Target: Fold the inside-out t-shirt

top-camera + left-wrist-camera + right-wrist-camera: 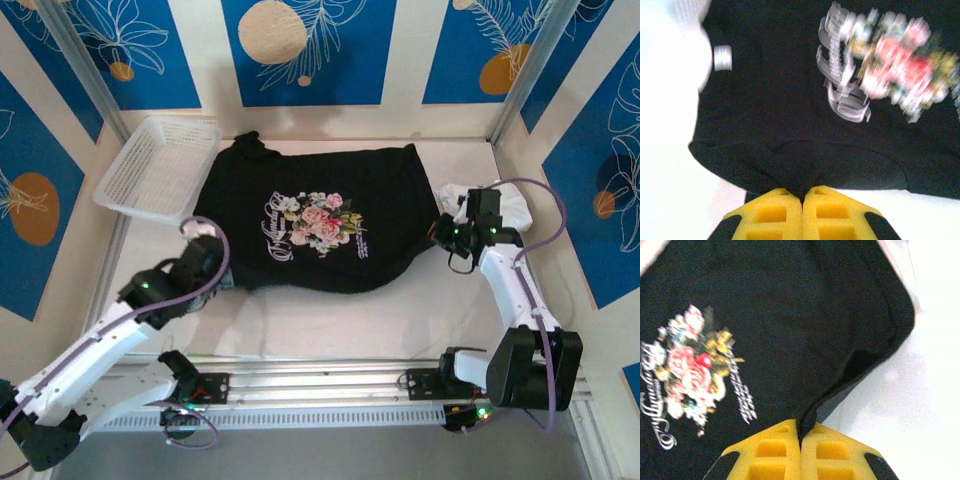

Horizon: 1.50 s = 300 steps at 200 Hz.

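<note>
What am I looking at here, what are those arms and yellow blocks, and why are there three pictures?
Two robot arms are bolted at a table's near edge. The wide picture is from a camera above and behind them. The other two are from wrist cameras, where the yellow blocks are the left claw and the right claw. On the table lies a black t-shirt, floral print up, with a white basket to its left and a white garment to its right. Each claw is shut on the t-shirt's edge.

Black t-shirt point(770, 130) hem between jaws
</note>
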Each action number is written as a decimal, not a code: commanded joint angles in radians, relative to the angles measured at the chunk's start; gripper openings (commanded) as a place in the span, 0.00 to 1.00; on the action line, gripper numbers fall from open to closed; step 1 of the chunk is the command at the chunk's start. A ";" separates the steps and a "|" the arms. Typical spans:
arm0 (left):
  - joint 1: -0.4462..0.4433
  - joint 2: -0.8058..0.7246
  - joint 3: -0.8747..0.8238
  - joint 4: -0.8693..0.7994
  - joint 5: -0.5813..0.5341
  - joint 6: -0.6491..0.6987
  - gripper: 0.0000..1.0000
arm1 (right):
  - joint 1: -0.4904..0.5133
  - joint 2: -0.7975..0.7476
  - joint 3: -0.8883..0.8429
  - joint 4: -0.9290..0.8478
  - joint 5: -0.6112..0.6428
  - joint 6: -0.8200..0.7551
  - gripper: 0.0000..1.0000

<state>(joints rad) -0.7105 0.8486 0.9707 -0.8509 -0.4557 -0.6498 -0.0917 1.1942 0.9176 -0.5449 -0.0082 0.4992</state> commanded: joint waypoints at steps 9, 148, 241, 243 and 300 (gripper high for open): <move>0.010 -0.023 0.292 0.049 -0.141 0.299 0.00 | -0.015 -0.138 0.152 -0.048 0.004 -0.041 0.02; -0.026 0.259 1.248 0.181 -0.318 0.750 0.00 | -0.049 -0.352 1.079 -0.362 0.141 -0.185 0.00; 0.430 0.819 1.193 0.266 -0.030 0.612 0.00 | 0.058 0.076 0.707 0.069 0.229 -0.258 0.00; 0.436 0.837 1.187 0.270 -0.020 0.605 0.00 | 0.062 0.097 0.703 0.082 0.233 -0.259 0.00; 0.543 1.691 1.745 0.216 0.200 0.501 0.27 | 0.091 0.971 1.040 0.195 0.309 -0.193 0.19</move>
<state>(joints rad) -0.2070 2.2265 2.3909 -0.5697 -0.4065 -0.0792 0.0002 1.8622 1.7317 -0.3595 0.2192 0.2764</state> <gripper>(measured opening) 0.174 0.100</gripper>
